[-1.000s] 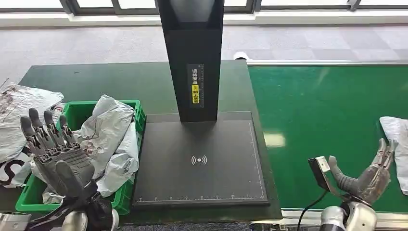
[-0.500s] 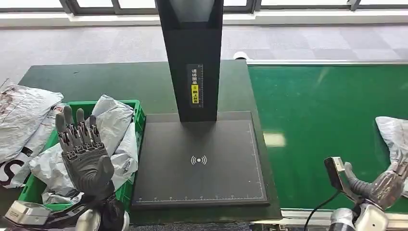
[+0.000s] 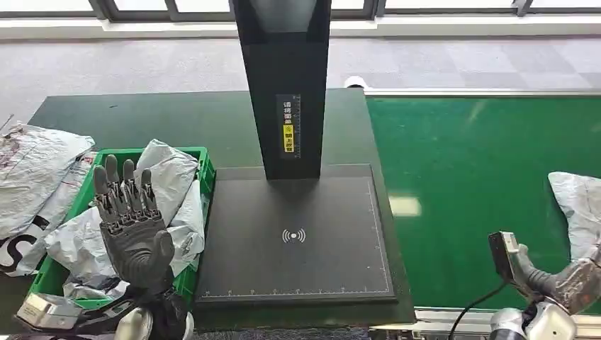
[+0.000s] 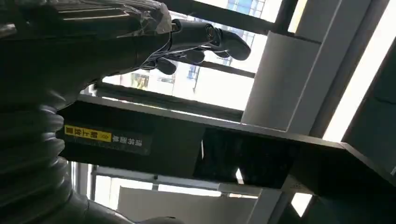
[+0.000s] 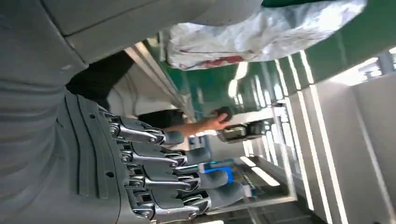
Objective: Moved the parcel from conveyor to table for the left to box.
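The grey parcel (image 3: 577, 209) lies on the green conveyor (image 3: 468, 177) just beyond the right robot hand (image 3: 574, 280), which holds nothing, fingers apart.

Daylight pours in from the windows (image 3: 354, 7) along the far wall, so the head view is bright and evenly lit, sharp across the frame. A pale glare patch sits on the green conveyor belt (image 3: 468, 177), and the black scanner plate (image 3: 294, 241) shows a soft sheen. Shadows are faint. The left wrist view is heavily backlit: window panes blow out white and near parts go almost black. The right wrist view is softer, with hazy, blurred background and streaky ceiling lights.
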